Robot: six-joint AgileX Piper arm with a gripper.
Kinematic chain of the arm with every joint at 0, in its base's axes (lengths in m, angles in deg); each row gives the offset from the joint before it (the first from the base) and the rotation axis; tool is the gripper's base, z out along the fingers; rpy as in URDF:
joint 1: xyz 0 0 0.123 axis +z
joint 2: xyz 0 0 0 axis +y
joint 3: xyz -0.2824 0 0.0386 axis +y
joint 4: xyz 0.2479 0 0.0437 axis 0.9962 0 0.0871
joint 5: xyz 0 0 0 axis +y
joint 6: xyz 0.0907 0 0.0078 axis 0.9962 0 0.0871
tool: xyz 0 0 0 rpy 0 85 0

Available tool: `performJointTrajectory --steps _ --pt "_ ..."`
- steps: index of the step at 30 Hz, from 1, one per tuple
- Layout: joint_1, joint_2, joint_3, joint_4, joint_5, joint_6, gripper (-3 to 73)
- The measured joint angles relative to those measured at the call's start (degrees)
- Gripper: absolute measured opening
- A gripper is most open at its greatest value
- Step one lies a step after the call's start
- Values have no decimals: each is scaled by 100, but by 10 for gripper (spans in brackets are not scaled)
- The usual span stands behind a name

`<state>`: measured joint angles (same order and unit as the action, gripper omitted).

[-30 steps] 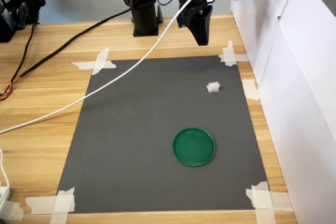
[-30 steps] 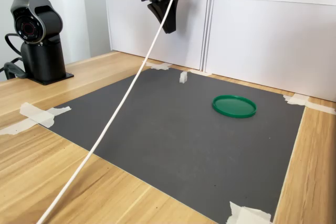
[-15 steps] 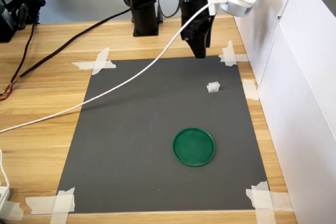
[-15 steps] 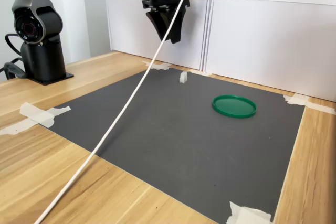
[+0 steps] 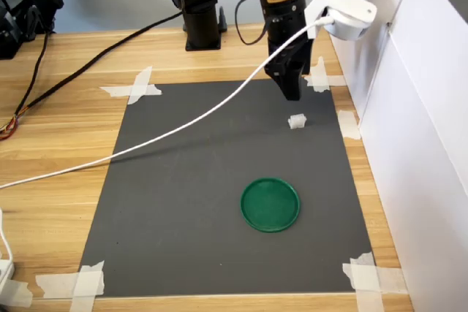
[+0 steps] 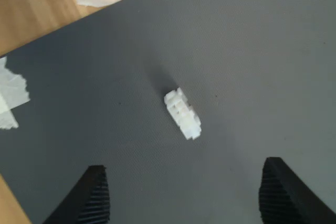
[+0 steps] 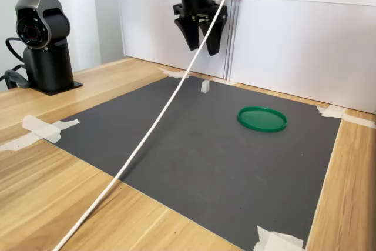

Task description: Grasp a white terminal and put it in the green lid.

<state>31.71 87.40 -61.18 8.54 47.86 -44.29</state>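
Gripper (image 7: pixel 201 42) hangs jaws apart above the white terminal (image 6: pixel 182 114), which lies on the grey mat (image 5: pixel 190 202), well apart from the green lid (image 5: pixel 270 204). Advice: descend straight, straddle the terminal's narrow width, then close.

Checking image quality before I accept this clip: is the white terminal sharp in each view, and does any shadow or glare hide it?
Wrist view: the white terminal is slightly soft, ridges still readable, with a faint shadow beside it and no glare. First exterior view: it is small but distinct on the dark mat. Second exterior view: it is tiny, detail unreadable.
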Motion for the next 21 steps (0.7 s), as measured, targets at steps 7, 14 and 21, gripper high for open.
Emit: performJointTrajectory --steps 7,14,21 --pt "0 397 10 38 -163 10 694" --pt "0 622 223 45 -451 23 694" --pt "0 743 413 40 -774 11 694"
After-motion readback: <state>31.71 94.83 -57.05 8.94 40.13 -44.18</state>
